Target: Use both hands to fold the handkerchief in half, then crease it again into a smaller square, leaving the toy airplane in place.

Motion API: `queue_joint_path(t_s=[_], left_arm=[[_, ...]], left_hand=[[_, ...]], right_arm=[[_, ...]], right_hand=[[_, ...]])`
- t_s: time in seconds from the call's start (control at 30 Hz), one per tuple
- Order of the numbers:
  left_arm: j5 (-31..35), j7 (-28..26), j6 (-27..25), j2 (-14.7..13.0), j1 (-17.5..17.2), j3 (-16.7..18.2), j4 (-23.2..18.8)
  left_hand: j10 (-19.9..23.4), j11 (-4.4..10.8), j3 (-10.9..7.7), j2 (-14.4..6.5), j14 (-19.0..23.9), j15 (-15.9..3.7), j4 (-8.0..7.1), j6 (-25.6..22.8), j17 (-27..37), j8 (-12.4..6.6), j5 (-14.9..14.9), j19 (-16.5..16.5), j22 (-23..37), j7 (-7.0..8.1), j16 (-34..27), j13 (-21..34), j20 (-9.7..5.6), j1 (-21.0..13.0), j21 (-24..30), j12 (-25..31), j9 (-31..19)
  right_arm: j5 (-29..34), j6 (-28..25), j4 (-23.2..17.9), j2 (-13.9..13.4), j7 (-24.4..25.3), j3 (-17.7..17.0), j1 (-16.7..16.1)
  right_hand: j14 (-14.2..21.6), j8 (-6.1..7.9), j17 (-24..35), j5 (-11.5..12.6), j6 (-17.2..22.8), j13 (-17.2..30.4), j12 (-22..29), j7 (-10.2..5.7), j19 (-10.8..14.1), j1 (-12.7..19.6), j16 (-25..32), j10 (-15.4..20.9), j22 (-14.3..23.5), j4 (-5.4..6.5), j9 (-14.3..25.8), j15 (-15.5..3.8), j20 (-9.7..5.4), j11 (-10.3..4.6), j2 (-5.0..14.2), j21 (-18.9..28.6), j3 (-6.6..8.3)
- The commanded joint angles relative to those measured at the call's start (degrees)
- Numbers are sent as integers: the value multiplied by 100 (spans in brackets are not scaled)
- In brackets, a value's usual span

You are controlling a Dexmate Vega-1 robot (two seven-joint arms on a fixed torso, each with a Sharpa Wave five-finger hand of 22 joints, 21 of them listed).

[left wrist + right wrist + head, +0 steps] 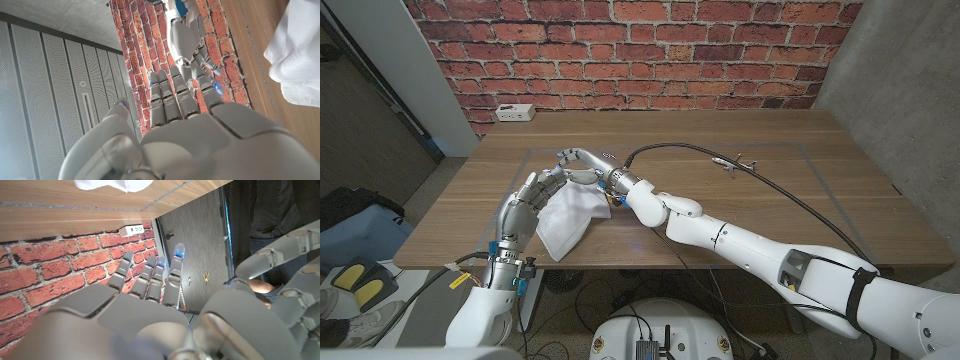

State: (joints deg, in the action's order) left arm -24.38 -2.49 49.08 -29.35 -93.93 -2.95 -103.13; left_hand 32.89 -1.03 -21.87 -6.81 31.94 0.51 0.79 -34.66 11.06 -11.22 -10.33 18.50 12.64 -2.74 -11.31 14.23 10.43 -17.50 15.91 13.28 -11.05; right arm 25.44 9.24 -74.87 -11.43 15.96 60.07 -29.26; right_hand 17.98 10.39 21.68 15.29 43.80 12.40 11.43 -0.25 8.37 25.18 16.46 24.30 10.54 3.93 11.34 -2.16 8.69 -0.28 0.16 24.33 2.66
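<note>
The white handkerchief [567, 222] lies rumpled and partly doubled over near the table's front left, and its edge also appears in the wrist views [298, 50] [114, 184]. My left hand [533, 192] stands just left of the cloth, fingers stretched toward the far side, holding nothing. My right hand [582, 163] reaches in over the cloth's far edge, fingers apart and curved toward the left hand's fingertips [563, 160]. In the left wrist view the right hand [189, 47] hangs beyond my own straight fingers [172, 97]. The small toy airplane [734, 162] sits far right of the cloth.
A black cable [790, 195] runs across the table [770, 140] from the right wrist to the front right. A white power strip [515, 112] lies at the back left edge against the brick wall. A person in dark clothes [275, 210] shows in the right wrist view.
</note>
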Motion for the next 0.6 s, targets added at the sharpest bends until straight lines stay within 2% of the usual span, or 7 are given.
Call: queue_joint_path(t_s=[0.03, 0.2, 0.37, 0.43, 0.6], left_arm=[[184, -153, -208, 27, 0, 48, -91], [235, -184, -289, 25, 71, 24, -91], [309, -243, -349, 29, 101, 27, -112], [312, -265, -401, 25, 120, 22, -119], [394, -337, -484, 28, 153, 23, -119]], left_hand=[[-36, -1, -43, -17, -23, -4, 18, 72, 10, 10, -2, -29, 28, 15, -22, 35, 6, 40, 41, -26, -24], [-104, -13, -56, -13, -78, -3, 28, 120, 8, 21, -3, -32, 28, 33, -4, 36, 4, 46, 42, -52, -22], [-325, 19, -91, 4, -286, -5, 68, 275, -1, 59, -6, -39, 26, 115, 60, 14, 9, 45, 45, -139, -11], [-374, 50, -104, 10, -371, 12, 84, 310, -5, 61, -7, -53, 25, 109, 80, 5, 6, 43, 40, -156, -7], [-510, 7, -147, 18, -601, 37, 133, 414, -20, 69, -8, -107, 20, 133, 115, -28, 12, 35, 22, -191, 6]], right_arm=[[-218, 195, 37, -68, 63, -282, -109], [-282, 177, -48, -153, 82, -399, -171], [-365, 173, -71, -191, 80, -489, -209], [-419, 178, -69, -207, 125, -554, -240], [-523, 181, -87, -248, 129, -650, -275]], right_hand=[[-12, 41, 9, 30, -98, 6, 26, -16, 144, 227, 16, -79, 22, -88, 23, -104, -12, 8, 255, 2, 167], [-18, 21, 4, -6, -223, 6, 20, -37, 206, 346, 15, -123, 19, -169, 23, -105, -27, 42, 346, 4, 243], [-27, 20, 7, -35, -280, 6, 24, -26, 296, 397, 16, -132, 17, -207, 22, -107, -45, 39, 402, 26, 282], [-24, 14, -4, -63, -357, 7, 30, -22, 317, 522, 12, -137, 15, -284, 22, -103, -58, 45, 499, 18, 371], [-20, 16, -29, -113, -439, 7, 34, -47, 409, 672, -5, -151, 12, -384, 20, -95, -88, 47, 604, 33, 484]])
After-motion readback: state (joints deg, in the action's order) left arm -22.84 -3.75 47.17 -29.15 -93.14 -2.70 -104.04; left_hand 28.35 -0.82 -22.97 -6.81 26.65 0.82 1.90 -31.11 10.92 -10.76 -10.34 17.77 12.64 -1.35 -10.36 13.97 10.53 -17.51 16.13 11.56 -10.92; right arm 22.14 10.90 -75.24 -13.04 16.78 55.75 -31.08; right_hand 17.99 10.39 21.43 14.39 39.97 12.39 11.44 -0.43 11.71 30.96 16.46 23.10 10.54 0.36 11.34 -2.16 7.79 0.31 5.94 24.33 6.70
